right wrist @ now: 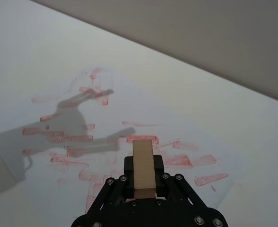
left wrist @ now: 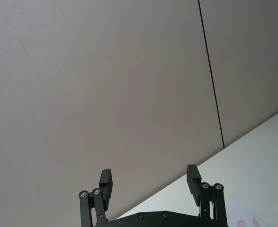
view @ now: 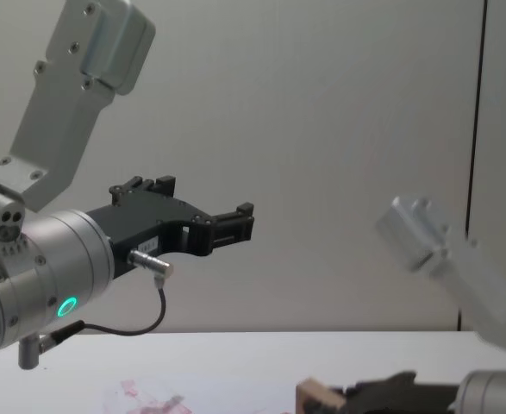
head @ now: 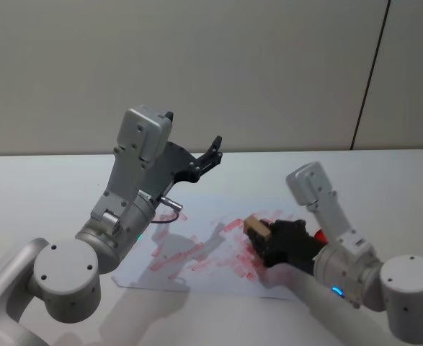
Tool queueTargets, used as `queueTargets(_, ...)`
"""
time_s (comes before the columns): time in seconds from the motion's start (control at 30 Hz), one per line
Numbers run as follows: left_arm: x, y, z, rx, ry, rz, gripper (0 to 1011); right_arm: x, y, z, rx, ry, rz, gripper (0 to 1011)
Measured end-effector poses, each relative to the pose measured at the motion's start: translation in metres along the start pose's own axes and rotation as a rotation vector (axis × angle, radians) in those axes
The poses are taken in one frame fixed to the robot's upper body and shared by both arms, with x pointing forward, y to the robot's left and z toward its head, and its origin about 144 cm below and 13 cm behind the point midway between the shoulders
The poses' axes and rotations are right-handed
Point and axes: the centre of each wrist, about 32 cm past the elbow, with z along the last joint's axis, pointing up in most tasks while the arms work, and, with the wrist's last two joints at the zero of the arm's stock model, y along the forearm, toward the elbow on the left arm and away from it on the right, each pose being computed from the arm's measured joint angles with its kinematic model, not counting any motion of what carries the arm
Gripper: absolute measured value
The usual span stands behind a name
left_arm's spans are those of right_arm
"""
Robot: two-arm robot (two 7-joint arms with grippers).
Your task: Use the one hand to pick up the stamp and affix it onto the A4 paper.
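My right gripper (head: 263, 238) is shut on the stamp (head: 256, 228), a light tan wooden block that sticks out past its black fingers. It hangs low over the right half of the A4 paper (head: 197, 249), a white sheet smeared with pinkish-red marks. The right wrist view shows the stamp (right wrist: 143, 166) clamped between the fingers, with the A4 paper (right wrist: 82, 127) beyond it. In the chest view the stamp (view: 315, 398) sits at the bottom edge. My left gripper (head: 212, 153) is raised above the table, open and empty, and its fingers (left wrist: 105, 182) point at the wall.
A red object (head: 319, 236) peeks out behind the right wrist. A white tabletop (head: 38, 194) surrounds the sheet, with a grey wall behind. The left arm (head: 132, 187) throws a shadow on the sheet's left half.
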Motion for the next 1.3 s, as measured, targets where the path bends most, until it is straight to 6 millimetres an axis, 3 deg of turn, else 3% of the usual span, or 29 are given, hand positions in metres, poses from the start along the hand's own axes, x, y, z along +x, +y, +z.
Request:
queueTargets(0.37,0.000,0.000,0.000,0.000,0.000,0.000,1001,-0.009,0.016,-0.011,-0.069,0.003,0.017,217)
queueTargets(0.83,0.000,0.000,0.000,0.000,0.000,0.000,1002,-0.015,0.021,-0.014,-0.081,0.019,0.005,218)
queueTargets(1.07,0.000,0.000,0.000,0.000,0.000,0.000,1001,-0.014,0.015,-0.009,-0.047,0.044,-0.011,218)
queueTargets(1.3,0.000,0.000,0.000,0.000,0.000,0.000,1001,-0.004,-0.003,0.010,0.041,0.076,-0.061,217)
